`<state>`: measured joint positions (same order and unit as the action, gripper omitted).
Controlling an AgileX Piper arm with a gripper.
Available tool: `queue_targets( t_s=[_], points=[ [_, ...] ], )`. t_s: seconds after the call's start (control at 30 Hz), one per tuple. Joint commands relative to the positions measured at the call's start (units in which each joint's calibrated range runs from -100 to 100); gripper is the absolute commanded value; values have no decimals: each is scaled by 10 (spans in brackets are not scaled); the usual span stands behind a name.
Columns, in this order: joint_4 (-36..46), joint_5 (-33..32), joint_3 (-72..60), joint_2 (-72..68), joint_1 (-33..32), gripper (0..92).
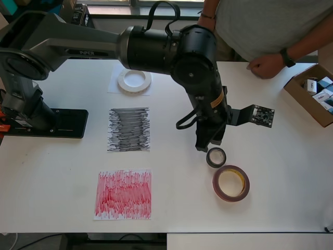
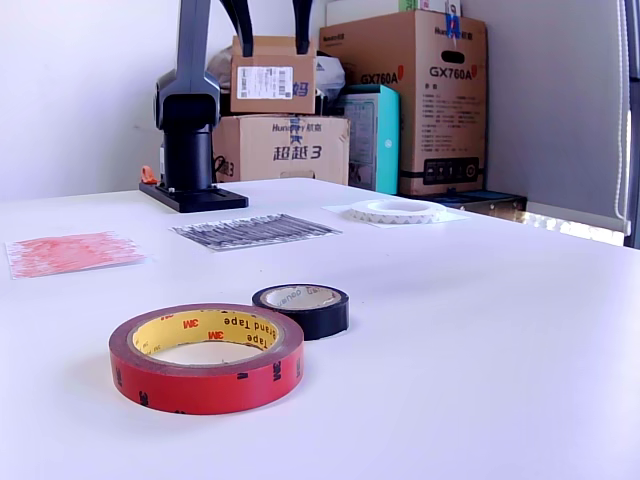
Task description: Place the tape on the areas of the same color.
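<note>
From overhead, I can't tell whether my hand (image 1: pixel 209 146) is apart or together; it hangs above the small black tape roll (image 1: pixel 216 157), just beside the reddish-brown roll (image 1: pixel 231 183) on the white bench (image 1: pixel 281 172), well apart from the 2 scribbled patches, black (image 1: pixel 129 129) and red (image 1: pixel 124 194).

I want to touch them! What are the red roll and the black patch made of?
The red roll looks like smooth, slightly shiny plastic-backed tape with a yellow printed liner inside, probably foam tape. The black patch looks like matte pen or marker strokes scribbled on paper; the separate lines show.
</note>
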<state>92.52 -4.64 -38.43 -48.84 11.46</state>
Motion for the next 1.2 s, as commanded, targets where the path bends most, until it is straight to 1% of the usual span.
queue_targets(
  t_s=[0.0, 0.13, 0.3, 0.47, 0.67, 0.8, 1.07, 1.1, 1.17],
  points=[
    [-7, 1, -3, -11, 2, 448],
    [-5, 1, -3, -40, 4, 446],
    [-5, -14, -3, -74, 10, 448],
    [-5, -31, -3, -81, 14, 450],
    [-13, -35, -3, -92, 12, 450],
    [-44, -54, -3, -110, 14, 450],
    [-51, -50, -3, -129, 12, 451],
    [-52, -50, -3, -131, 13, 457],
    [-52, -48, -3, -135, 14, 499]
  ],
)
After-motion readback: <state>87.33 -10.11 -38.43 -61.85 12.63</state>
